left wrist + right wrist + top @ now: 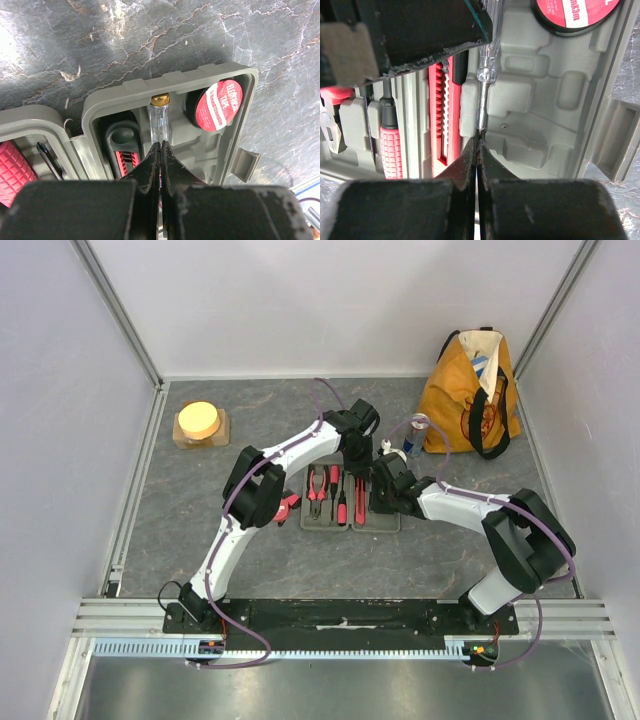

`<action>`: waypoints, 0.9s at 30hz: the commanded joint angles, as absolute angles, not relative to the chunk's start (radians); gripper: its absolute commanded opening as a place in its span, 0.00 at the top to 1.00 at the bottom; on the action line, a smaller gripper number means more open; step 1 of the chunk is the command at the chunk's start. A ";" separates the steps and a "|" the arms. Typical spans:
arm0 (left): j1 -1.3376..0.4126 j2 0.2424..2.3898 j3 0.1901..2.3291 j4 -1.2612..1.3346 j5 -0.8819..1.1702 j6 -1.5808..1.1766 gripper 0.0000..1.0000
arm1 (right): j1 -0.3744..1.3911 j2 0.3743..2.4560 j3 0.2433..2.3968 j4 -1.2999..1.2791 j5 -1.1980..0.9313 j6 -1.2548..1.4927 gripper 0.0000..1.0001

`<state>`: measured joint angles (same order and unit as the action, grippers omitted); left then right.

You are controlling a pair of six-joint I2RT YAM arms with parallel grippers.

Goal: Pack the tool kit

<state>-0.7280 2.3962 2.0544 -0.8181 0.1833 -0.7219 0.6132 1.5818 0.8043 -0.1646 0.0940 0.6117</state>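
Observation:
The grey tool kit case (385,525) lies open mid-table with red-handled pliers (316,488) and screwdrivers in its left half. The right half (150,85) holds a red tape roll (218,105), a red-and-black cutter (125,156) and a clear-handled screwdriver (160,120). My left gripper (160,145) is shut, its tips over the clear handle. My right gripper (479,142) is shut too, its tips at the metal end of that screwdriver (485,75). The jaws hide how the tips meet the tool.
An orange tote bag (470,390) stands at the back right with a blue can (415,435) beside it. A yellow round object on a tan block (200,423) sits at the back left. A red item (290,505) lies left of the case, partly behind my left arm.

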 commanded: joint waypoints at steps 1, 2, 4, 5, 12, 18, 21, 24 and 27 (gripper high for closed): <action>-0.735 2.470 2.037 -0.922 0.135 -0.696 0.98 | 0.615 1.573 0.793 -0.224 0.149 0.626 1.00; -0.729 2.456 2.048 -0.923 0.132 -0.693 0.98 | 0.615 1.556 0.814 -0.239 0.162 0.626 1.00; -0.721 2.427 2.089 -0.922 0.130 -0.687 0.94 | 0.615 1.523 0.873 -0.282 0.196 0.620 1.00; -0.716 2.412 2.115 -0.922 0.132 -0.684 0.89 | 0.615 1.505 0.905 -0.296 0.218 0.617 1.00; -0.687 2.287 2.224 -0.890 0.143 -0.646 0.60 | 0.615 1.381 1.068 -0.385 0.313 0.604 0.80; -0.632 2.090 2.085 -0.881 0.013 -0.601 0.54 | 0.615 1.318 1.074 -0.414 0.316 0.569 0.69; -0.577 1.946 1.886 -0.818 -0.067 -0.600 0.54 | 0.615 1.295 1.051 -0.396 0.272 0.534 0.62; -0.511 1.801 1.651 -0.743 -0.072 -0.606 0.54 | 0.615 1.295 1.045 -0.390 0.229 0.517 0.60; -0.463 1.697 1.481 -0.713 -0.080 -0.607 0.52 | 0.617 1.302 1.042 -0.385 0.206 0.515 0.55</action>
